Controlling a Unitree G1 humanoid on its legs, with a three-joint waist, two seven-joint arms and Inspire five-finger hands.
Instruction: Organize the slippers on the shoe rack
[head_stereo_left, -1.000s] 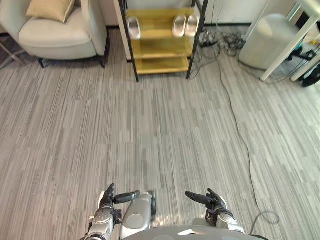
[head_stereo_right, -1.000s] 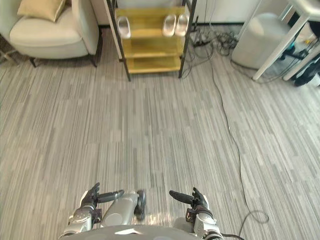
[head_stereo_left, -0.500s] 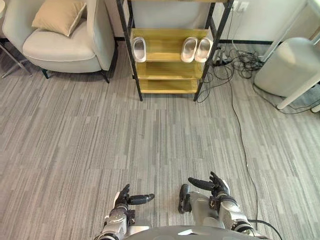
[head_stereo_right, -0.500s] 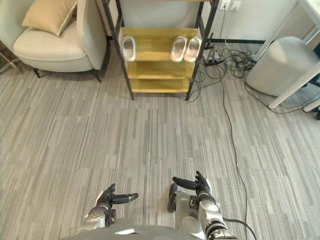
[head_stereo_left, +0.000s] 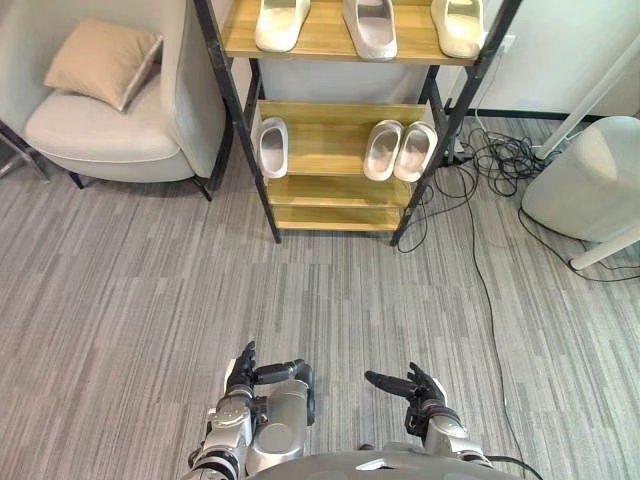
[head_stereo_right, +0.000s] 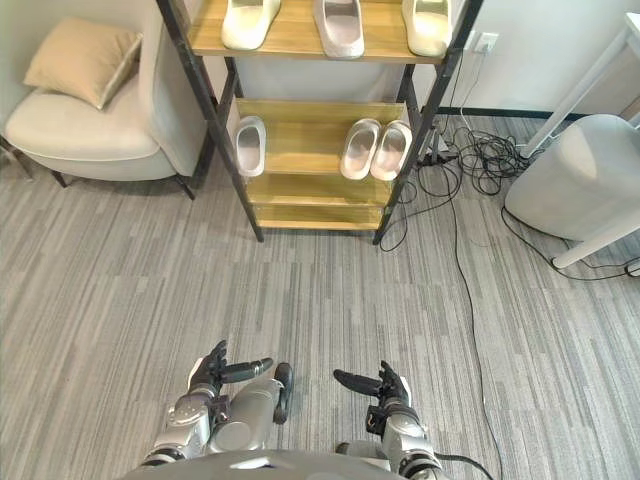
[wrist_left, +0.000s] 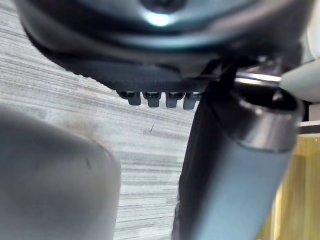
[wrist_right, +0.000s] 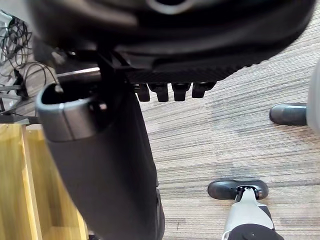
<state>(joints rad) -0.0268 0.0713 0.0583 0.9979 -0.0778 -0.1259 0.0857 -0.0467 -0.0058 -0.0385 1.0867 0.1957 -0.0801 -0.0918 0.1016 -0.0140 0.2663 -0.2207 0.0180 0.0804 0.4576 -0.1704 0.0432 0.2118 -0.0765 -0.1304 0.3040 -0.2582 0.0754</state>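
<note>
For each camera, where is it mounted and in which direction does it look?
Left eye view: on the head, facing down and forward at the floor and shoe rack; left hand and right hand show low.
Right eye view: beside it on the head, same direction, same hands.
Left wrist view: on the left wrist, along its hand toward the floor.
Right wrist view: on the right wrist, likewise.
Shared: both eye views show the slippers; both wrist views catch the rack's yellow wood.
</note>
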